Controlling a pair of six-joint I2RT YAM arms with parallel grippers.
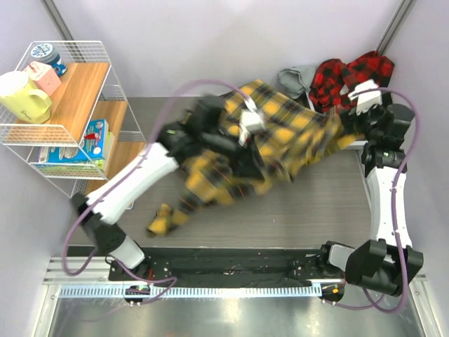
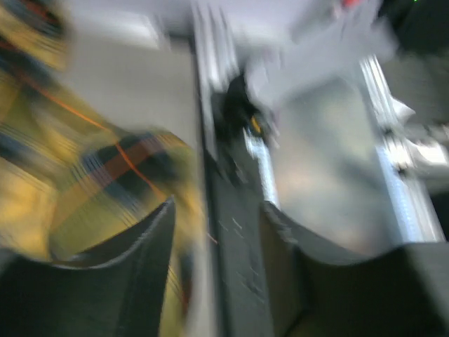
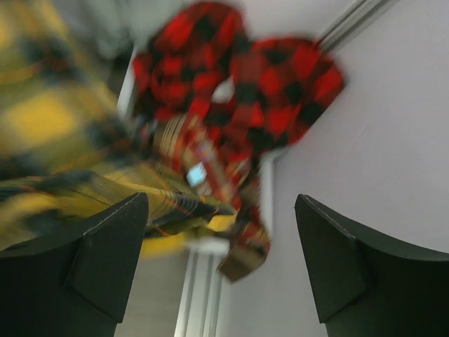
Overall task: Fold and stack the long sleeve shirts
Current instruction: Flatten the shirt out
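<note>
Your yellow-and-black plaid flannel shirt (image 1: 280, 140) lies bunched across the middle of the dark grey surface (image 1: 330, 203), with one sleeve trailing toward the near left. The red-and-black plaid shirt (image 1: 351, 77) sits heaped at the far right corner, beside a crumpled grey garment (image 1: 295, 81). Your left claw (image 2: 217, 210) stands apart, with yellow cloth blurred alongside one finger; whether they touch cannot be told. Your right claw (image 3: 221, 203) is spread wide with an edge of the yellow-and-black shirt between its fingertips, facing that red-and-black heap.
</note>
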